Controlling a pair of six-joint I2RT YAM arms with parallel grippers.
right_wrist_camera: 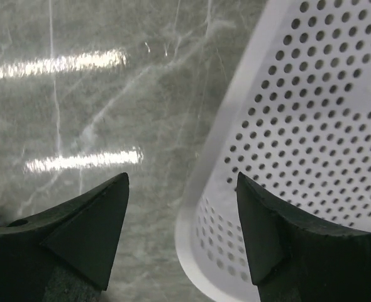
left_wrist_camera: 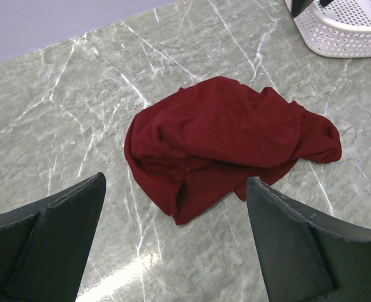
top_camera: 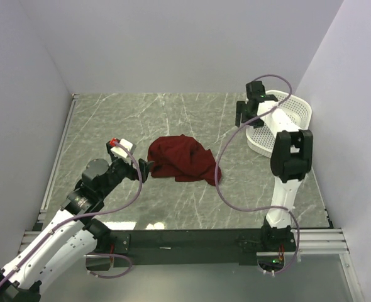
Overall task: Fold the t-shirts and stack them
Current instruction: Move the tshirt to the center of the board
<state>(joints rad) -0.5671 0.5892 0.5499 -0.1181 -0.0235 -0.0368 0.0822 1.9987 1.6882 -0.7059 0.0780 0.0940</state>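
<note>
We see the left arm reaching well above the worktop [top_camera: 110,119], the left gripper [top_camera: 148,167] spread wide and empty just beside the t-shirt [top_camera: 182,157]. Our right arm reaches forward, the right gripper [right_wrist_camera: 182,179] parted, holding nothing, over the basket [top_camera: 299,113] rim. The maroon t-shirt lies crumpled mid-worktop, unfolded.

No readable text, label, brand or number on the maroon t-shirt [left_wrist_camera: 223,138], white basket [left_wrist_camera: 349,31] or table [left_wrist_camera: 78,94]
</note>
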